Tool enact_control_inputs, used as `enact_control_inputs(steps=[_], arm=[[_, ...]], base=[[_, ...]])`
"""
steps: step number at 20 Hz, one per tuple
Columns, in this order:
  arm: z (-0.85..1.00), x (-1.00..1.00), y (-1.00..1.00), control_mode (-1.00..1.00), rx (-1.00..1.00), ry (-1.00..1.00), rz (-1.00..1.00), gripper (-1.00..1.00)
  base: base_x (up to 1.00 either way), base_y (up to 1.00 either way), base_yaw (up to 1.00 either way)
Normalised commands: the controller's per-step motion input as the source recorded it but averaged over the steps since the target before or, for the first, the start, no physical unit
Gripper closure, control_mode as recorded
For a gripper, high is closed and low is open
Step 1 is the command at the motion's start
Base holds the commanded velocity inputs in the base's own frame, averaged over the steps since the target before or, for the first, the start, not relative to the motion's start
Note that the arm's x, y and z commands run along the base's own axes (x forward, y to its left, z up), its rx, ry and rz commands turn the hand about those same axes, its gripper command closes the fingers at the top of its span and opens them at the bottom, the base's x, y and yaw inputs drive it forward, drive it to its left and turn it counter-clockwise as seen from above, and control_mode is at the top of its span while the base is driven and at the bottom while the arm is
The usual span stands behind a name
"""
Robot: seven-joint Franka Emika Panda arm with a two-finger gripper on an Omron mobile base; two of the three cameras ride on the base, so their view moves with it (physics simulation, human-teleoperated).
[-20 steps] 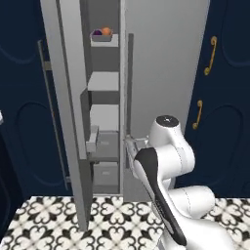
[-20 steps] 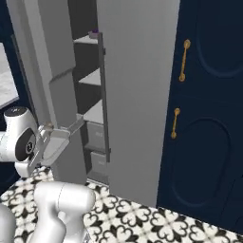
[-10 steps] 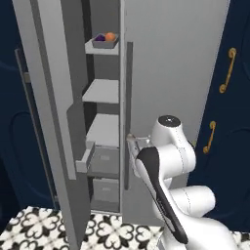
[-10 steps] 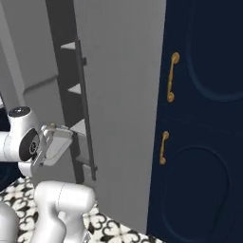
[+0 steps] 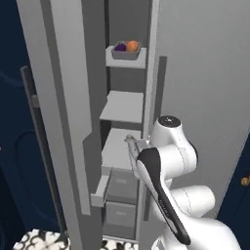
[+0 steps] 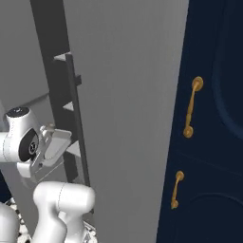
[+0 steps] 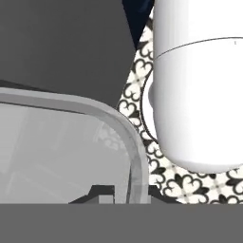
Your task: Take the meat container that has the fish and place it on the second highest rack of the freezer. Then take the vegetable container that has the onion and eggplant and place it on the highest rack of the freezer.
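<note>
The freezer (image 5: 63, 97) stands open in the left base view. On its highest rack (image 5: 128, 62) sits the vegetable container (image 5: 125, 53) with the orange onion (image 5: 132, 46) and the purple eggplant (image 5: 120, 47). The shelf below it (image 5: 124, 105) is bare. My gripper (image 7: 128, 192) is shut on the rounded rim of the pale-grey meat container (image 7: 61, 142), held above the patterned floor; I cannot make out what lies in it. In the left base view the gripper (image 5: 132, 144) sits at the freezer's opening, level with the third shelf (image 5: 117, 146).
A grey drawer (image 5: 105, 188) juts out low in the freezer. The open door with its bar handle (image 5: 36, 146) stands at the left. Navy cabinets with gold handles (image 6: 191, 107) flank the freezer's right wall (image 6: 128, 95). The floor (image 5: 41, 240) is black-and-white tile.
Both base views have shifted and the freezer looms larger, so the base has driven closer. The arm keeps its folded pose with the tray in its grip.
</note>
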Motion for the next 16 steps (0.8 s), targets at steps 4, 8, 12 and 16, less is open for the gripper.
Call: enact_control_inputs(steps=[4, 8, 12, 16], arm=[[0.00, 0.00, 0.00, 1.00, 0.00, 0.00, 0.00, 1.00], [0.00, 0.00, 0.00, 1.00, 0.00, 0.00, 0.00, 1.00], [0.04, 0.19, 0.08, -1.00, -0.01, -0.04, -0.03, 1.00], [0.30, 0.57, 0.51, -1.00, -0.06, -0.32, -0.02, 1.00]], base=[[0.42, 0.37, -0.01], [0.76, 0.00, -0.07], [0.60, -0.01, -0.07], [0.00, 0.00, 0.00]])
